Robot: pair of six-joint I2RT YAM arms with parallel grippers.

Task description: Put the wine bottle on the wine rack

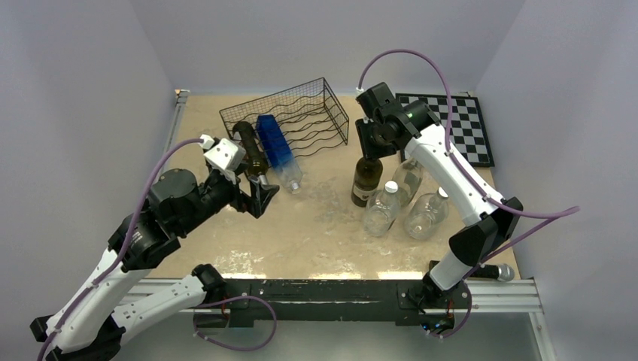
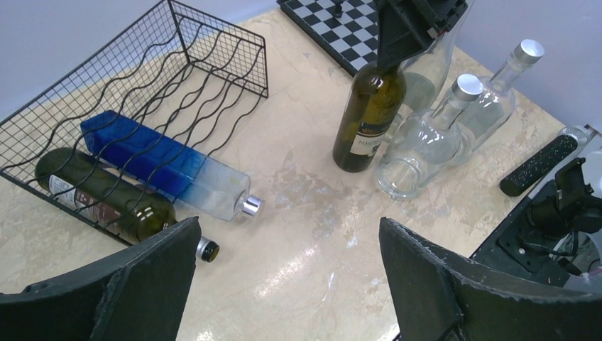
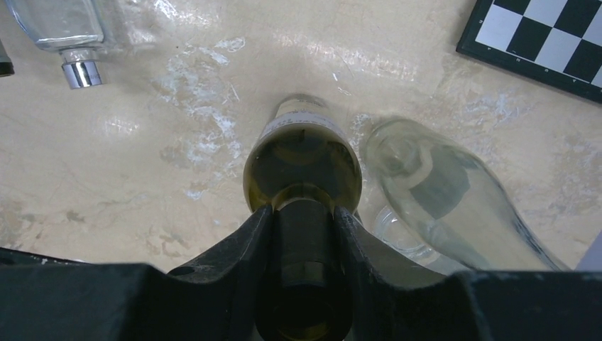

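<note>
A dark green wine bottle [image 1: 366, 180] [image 2: 369, 117] [image 3: 302, 160] stands upright on the table right of centre. My right gripper [image 1: 372, 144] [image 3: 303, 213] comes down from above and is shut on its neck, a finger pressed against each side. The wine rack [image 1: 335, 105] [image 2: 213, 50], black wire mesh with wavy tiers, sits at the back left. In it lie another dark bottle [image 1: 252, 150] [image 2: 106, 199] and a blue-and-clear bottle [image 1: 274, 144] [image 2: 156, 160]. My left gripper [image 1: 259, 197] [image 2: 287, 231] hovers open just in front of the rack, holding nothing.
Three clear glass bottles [image 1: 380, 210] [image 1: 426, 214] [image 1: 406, 177] stand close against the wine bottle's right side. A chessboard [image 1: 466, 124] [image 3: 546, 42] lies at the back right. A black cylindrical handle [image 2: 539, 163] rests by the right arm's base.
</note>
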